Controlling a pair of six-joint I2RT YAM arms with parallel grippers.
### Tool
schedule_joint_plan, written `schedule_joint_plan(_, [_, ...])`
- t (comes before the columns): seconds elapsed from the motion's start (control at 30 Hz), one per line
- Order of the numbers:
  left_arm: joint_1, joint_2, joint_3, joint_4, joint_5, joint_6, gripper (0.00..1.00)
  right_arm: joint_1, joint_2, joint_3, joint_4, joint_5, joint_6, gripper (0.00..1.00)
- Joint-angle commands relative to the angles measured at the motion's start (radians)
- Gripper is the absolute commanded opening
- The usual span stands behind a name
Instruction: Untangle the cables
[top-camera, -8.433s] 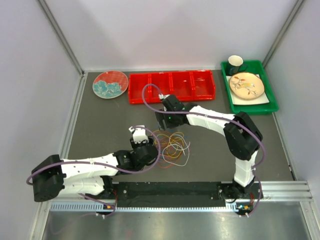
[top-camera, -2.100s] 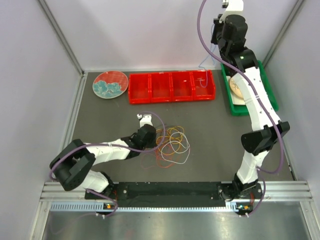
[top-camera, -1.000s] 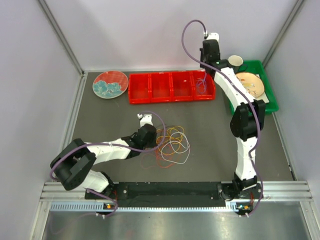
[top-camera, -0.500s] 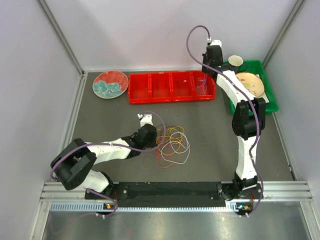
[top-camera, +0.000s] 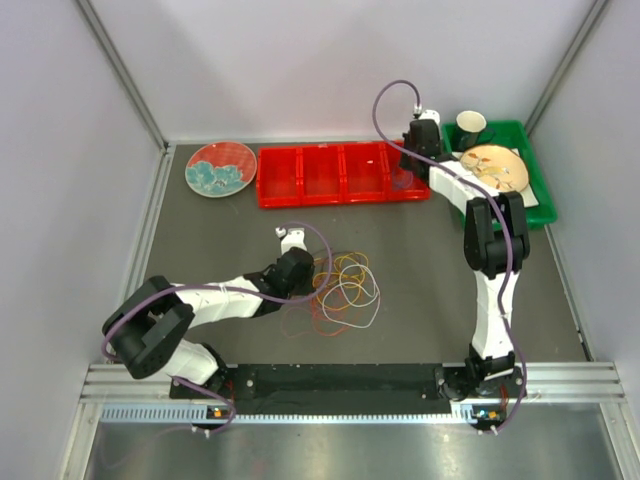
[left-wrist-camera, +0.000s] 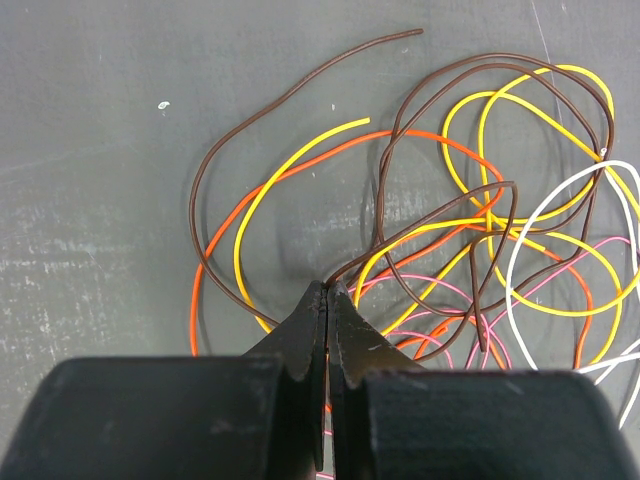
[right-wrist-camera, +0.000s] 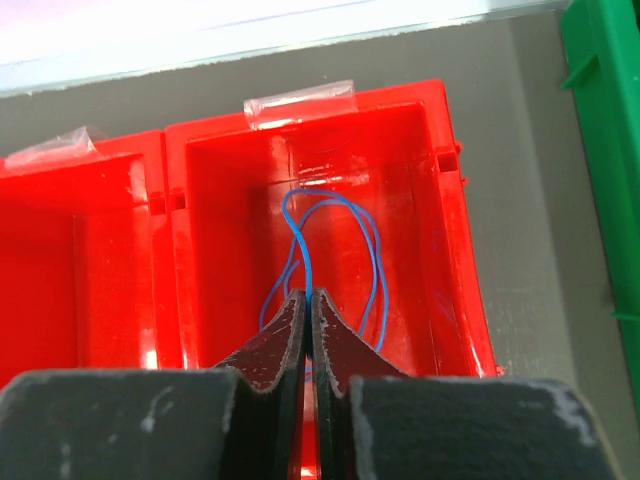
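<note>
1. Got a red divided tray running along the far side.
2. Loose tangle of cables mid-table, near of the tray: orange, yellow, brown, white and pink loops.
3. Left gripper at the tangle's left edge, fingers pressed together, nipping a brown cable right at the tips.
4. Right gripper over the tray's rightmost compartment, fingers squeezed tight on a blue cable.
5. Blue loops hanging inside that same compartment, just past the fingertips.

The cables run past the left wrist view's right edge. The blue wire has its lower end hidden behind the right gripper.
</note>
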Motion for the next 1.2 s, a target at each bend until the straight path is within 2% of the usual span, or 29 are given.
schedule_joint_plan(0.0, [-0.001,0.004,0.029,0.033,-0.010,0.000,0.00,-0.012,-0.032,0.024,0.068,-0.013,0.031,0.00])
schedule_joint_plan(0.1, [-0.001,0.002,0.029,0.033,-0.010,0.000,0.00,-0.012,-0.023,0.103,-0.002,-0.007,0.011,0.04])
schedule_joint_plan(0.13, [-0.001,0.004,0.031,0.031,-0.010,0.002,0.00,-0.012,-0.010,0.145,-0.104,-0.021,0.001,0.28])
schedule_joint_plan(0.2, [-0.001,0.002,0.031,0.029,-0.010,0.002,0.00,-0.015,0.038,0.307,-0.235,-0.027,-0.012,0.48])
schedule_joint_plan(0.23, [-0.001,0.004,0.031,0.029,-0.010,0.002,0.00,-0.015,0.052,0.358,-0.334,-0.016,-0.010,0.68])
schedule_joint_plan(0.3, [-0.001,0.004,0.031,0.028,-0.010,0.002,0.00,-0.016,0.057,0.446,-0.399,-0.002,0.002,0.80])
schedule_joint_plan(0.33, [-0.001,0.002,0.032,0.028,-0.010,0.002,0.00,-0.016,0.044,0.455,-0.416,0.011,0.007,0.89])
schedule_joint_plan(0.47, [-0.001,0.001,0.034,0.022,-0.012,0.002,0.00,-0.018,-0.073,0.412,-0.423,-0.022,0.039,0.93])
schedule_joint_plan(0.67, [-0.001,0.015,0.046,0.008,-0.016,0.000,0.00,0.030,-0.331,0.206,-0.423,-0.110,0.060,0.92])
schedule_joint_plan(0.83, [-0.001,0.016,0.052,-0.003,-0.021,-0.004,0.00,0.171,-0.571,-0.169,-0.377,-0.122,0.082,0.91])
schedule_joint_plan(0.97, [-0.001,0.018,0.054,-0.012,-0.026,-0.007,0.00,0.255,-0.743,-0.484,-0.334,-0.171,0.180,0.87])
schedule_joint_plan(1.07, [-0.001,0.012,0.054,-0.015,-0.026,-0.009,0.00,0.307,-0.846,-0.609,-0.324,-0.198,0.230,0.84])
schedule_joint_plan(1.17, [-0.001,0.004,0.049,-0.017,-0.027,-0.012,0.00,0.324,-0.935,-0.802,-0.306,-0.231,0.254,0.83])
